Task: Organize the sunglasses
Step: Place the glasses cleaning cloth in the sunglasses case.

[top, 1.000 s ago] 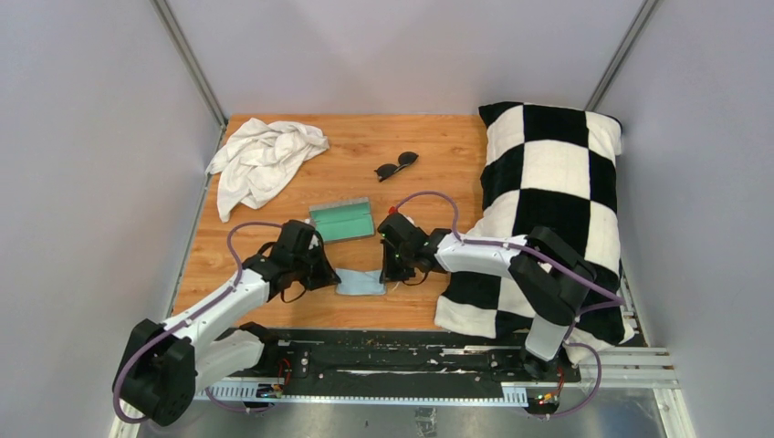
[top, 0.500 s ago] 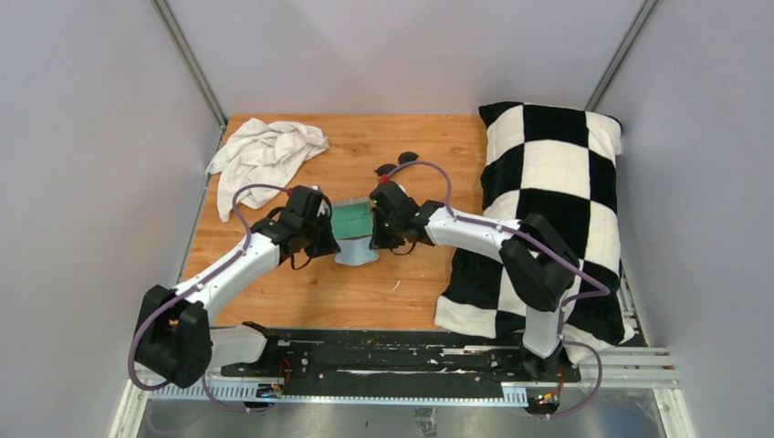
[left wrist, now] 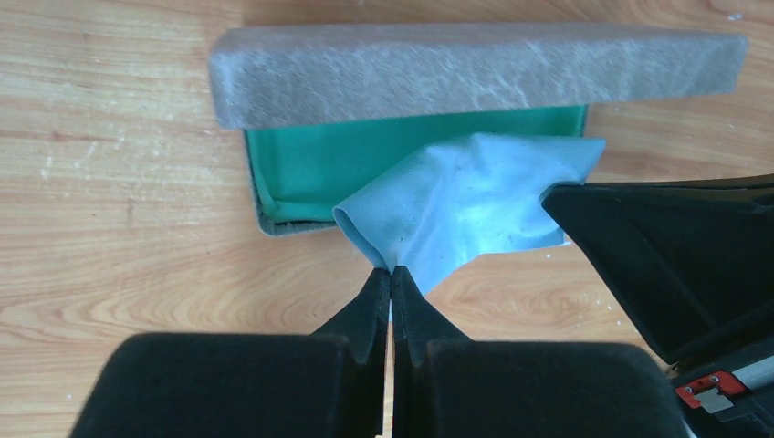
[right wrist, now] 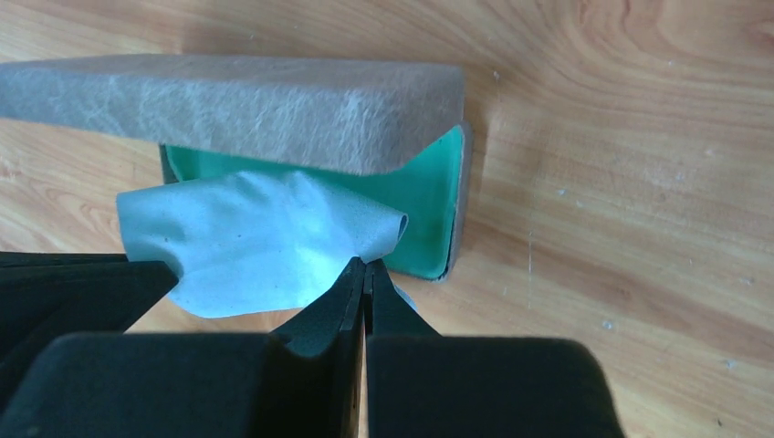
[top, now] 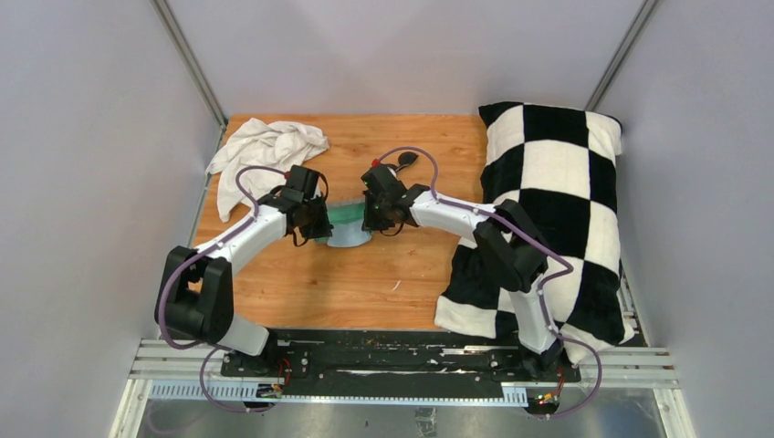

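The light blue cloth point(top: 348, 238) hangs stretched between my two grippers over the open grey case point(top: 347, 216) with teal lining. My left gripper point(left wrist: 391, 270) is shut on one corner of the cloth point(left wrist: 465, 205). My right gripper point(right wrist: 366, 265) is shut on the other corner of the cloth point(right wrist: 265, 242). In both wrist views the case point(left wrist: 456, 64) point(right wrist: 237, 100) lies just beyond the cloth, its lid raised. The sunglasses point(top: 405, 160) lie on the table behind my right gripper point(top: 376, 219), mostly hidden by the arm and cable. My left gripper point(top: 315, 225) is at the case's left end.
A crumpled white towel point(top: 265, 155) lies at the back left of the wooden table point(top: 365, 283). A black-and-white checkered pillow point(top: 548, 210) fills the right side. Grey walls close in the back and sides.
Both grippers have carried the blue cloth from the near part of the table back to the open case. It now hangs over the case's front edge.
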{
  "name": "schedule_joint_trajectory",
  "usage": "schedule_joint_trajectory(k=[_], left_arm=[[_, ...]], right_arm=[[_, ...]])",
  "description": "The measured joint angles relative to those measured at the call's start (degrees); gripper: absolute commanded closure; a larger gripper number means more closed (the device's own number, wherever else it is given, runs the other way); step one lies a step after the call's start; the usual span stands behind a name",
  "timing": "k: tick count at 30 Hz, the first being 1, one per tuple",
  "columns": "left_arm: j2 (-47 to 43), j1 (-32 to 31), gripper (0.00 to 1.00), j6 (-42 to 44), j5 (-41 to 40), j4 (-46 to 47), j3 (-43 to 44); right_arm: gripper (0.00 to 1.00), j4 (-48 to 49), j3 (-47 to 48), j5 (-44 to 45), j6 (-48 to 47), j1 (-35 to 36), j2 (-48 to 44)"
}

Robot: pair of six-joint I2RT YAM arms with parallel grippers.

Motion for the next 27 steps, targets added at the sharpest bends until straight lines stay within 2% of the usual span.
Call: schedule_joint_trajectory(k=[17,27], left_arm=[[4.11,3.82,1.0,2.27,-1.14,1.46,0.94],[8.7,3.91,1.0,2.99,-1.53,4.02,0.94]], right_arm=[[1.0,-0.07,7.5,-0.39,-0.9,-1.22,5.57],[1.0,-0.2,7.87,-0.37,-0.9,-1.66,7.87]])
